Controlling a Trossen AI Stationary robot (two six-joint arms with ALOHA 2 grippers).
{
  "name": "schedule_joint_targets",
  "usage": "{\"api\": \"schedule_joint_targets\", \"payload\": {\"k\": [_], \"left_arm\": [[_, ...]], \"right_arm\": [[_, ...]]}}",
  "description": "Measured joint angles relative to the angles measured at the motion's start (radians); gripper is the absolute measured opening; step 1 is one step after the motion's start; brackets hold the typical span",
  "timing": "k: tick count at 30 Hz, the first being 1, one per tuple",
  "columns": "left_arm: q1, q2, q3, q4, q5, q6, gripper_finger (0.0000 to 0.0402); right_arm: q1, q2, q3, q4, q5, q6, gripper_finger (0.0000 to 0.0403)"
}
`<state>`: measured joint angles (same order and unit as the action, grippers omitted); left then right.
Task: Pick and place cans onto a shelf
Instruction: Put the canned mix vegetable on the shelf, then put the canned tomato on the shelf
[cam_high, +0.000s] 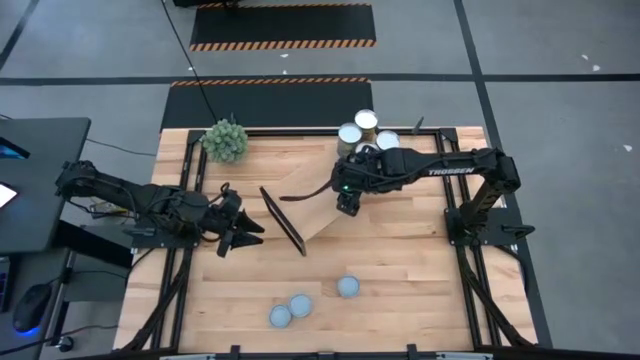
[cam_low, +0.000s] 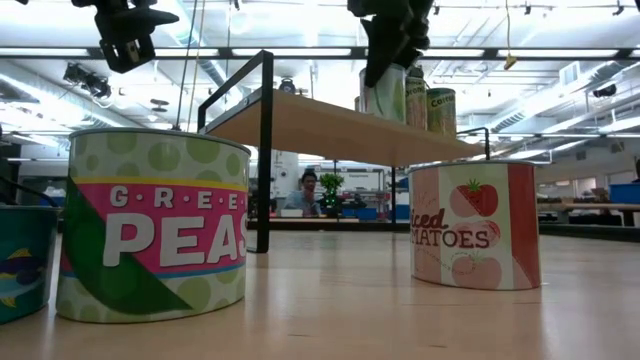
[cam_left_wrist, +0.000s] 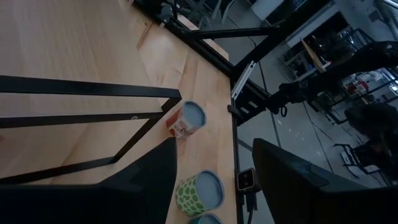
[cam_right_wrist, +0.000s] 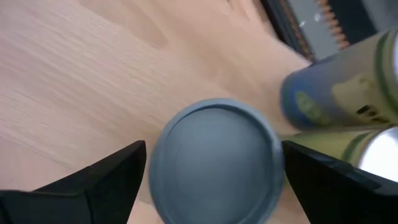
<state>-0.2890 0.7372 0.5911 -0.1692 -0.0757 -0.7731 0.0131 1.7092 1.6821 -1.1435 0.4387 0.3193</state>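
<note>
My right gripper (cam_right_wrist: 211, 171) has its fingers (cam_right_wrist: 93, 177) spread wide, one on each side of a grey-topped can (cam_right_wrist: 214, 158) that stands on the shelf (cam_high: 325, 215), with a gap showing on both sides, so I judge the can released, not held. Just beyond it stand other cans (cam_high: 366, 132) grouped at the shelf's far end, one lying close against the can between my fingers. To finish this step cleanly I would lift straight up until the fingertips clear the rim, with no sideways drift, since a nudge could knock the can into its neighbours or off the plank. My left gripper (cam_high: 237, 228) hangs above the table near the shelf's black end frame (cam_high: 283, 221), fingers (cam_left_wrist: 149, 180) partly apart and nothing between them. Ahead of it, on the table's near edge, wait a red tomato can (cam_left_wrist: 186, 120), a green peas can (cam_left_wrist: 200, 193) and a third, blue can (cam_high: 280, 317), all well apart from the shelf.
</note>
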Motion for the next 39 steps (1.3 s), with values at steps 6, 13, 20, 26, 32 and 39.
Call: {"api": "schedule_joint_targets", "payload": {"k": [6,13,20,26,32,39], "left_arm": [[0.0,0.0,0.0,0.0,0.0,-0.001,0.0215],[0.0,0.0,0.001,0.0,0.0,-0.009,0.0215],[0.0,0.0,0.001,0.0,0.0,-0.009,0.0215],[0.0,0.0,0.001,0.0,0.0,-0.009,0.0215],[0.0,0.0,0.001,0.0,-0.001,-0.009,0.0215],[0.0,0.0,0.001,0.0,-0.001,-0.04,0.0215]], "right_arm": [[-0.002,0.0,0.0,0.0,0.034,-0.092,0.0378],[-0.003,0.0,0.0,0.003,0.109,-0.134,0.0378],[-0.003,0.0,0.0,0.003,0.122,-0.13,0.0378],[0.015,0.001,0.028,0.001,0.122,-0.129,0.0377],[0.031,0.001,0.113,0.006,0.145,-0.119,0.0378],[0.066,0.001,0.135,0.112,-0.092,-0.105,0.0378]]}}
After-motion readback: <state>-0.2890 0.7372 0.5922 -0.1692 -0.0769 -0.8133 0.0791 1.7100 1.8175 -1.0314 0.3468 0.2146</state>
